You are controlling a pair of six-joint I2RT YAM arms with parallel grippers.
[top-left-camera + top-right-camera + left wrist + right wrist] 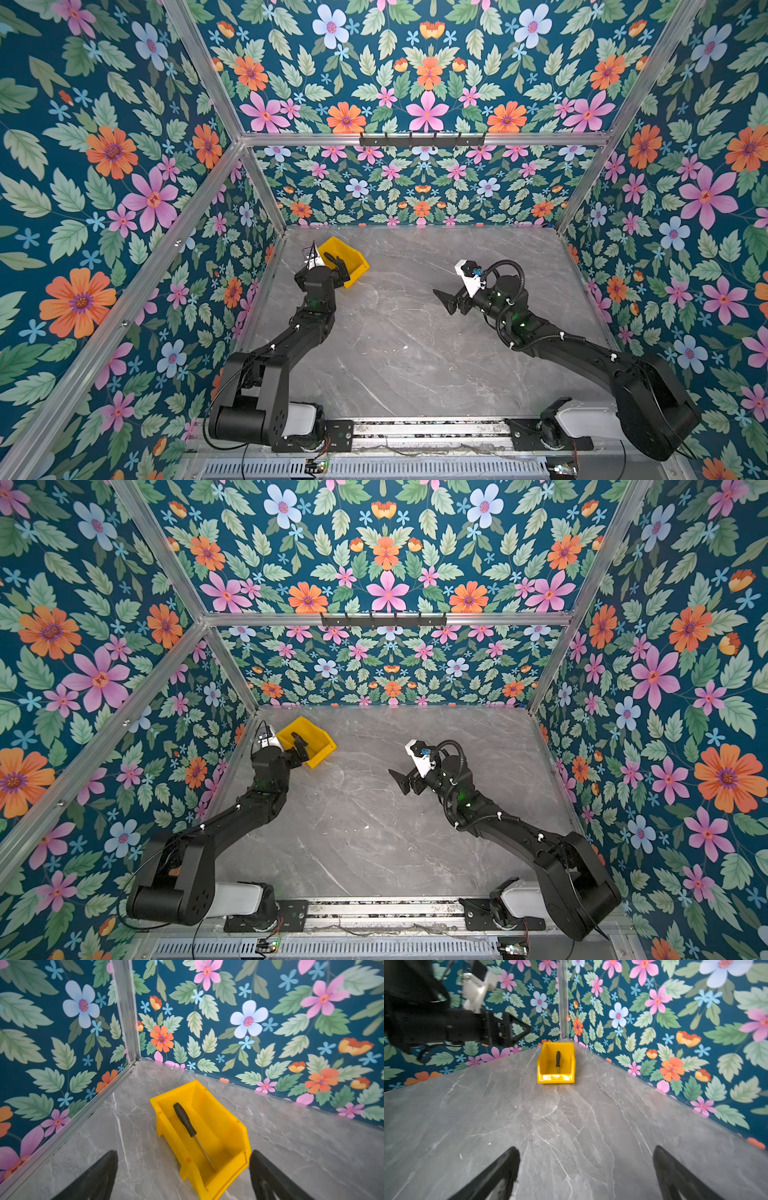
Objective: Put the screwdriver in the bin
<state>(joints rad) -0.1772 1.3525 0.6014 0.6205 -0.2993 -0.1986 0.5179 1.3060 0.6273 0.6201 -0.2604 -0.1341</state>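
- The left gripper (182, 1154) stands with its jaws spread wide and nothing between them; in both top views it (337, 266) hangs over the near-left end of the bin, and the right wrist view shows it (517, 1030) up in the air, clear of the bin's rim.
- The screwdriver (192, 1133) lies loose inside the bin (228, 1126), apart from both fingers; its black ribbed handle points toward the tall back wall and its thin shaft runs down toward the low cut-out front; the right wrist view shows the same lie (558, 1060); from above I cannot make it out beneath the gripper.
- The bin (353, 255) sits on the counter (395, 353) at the far left, close to the corner where the flowered walls meet, turned at an angle to them; its low front (555, 1079) faces out toward the right arm.
- The right gripper (586, 1148) is also spread wide and empty; it (446, 300) hovers right of the middle of the counter, well apart from the bin, its fingers pointing left toward it.
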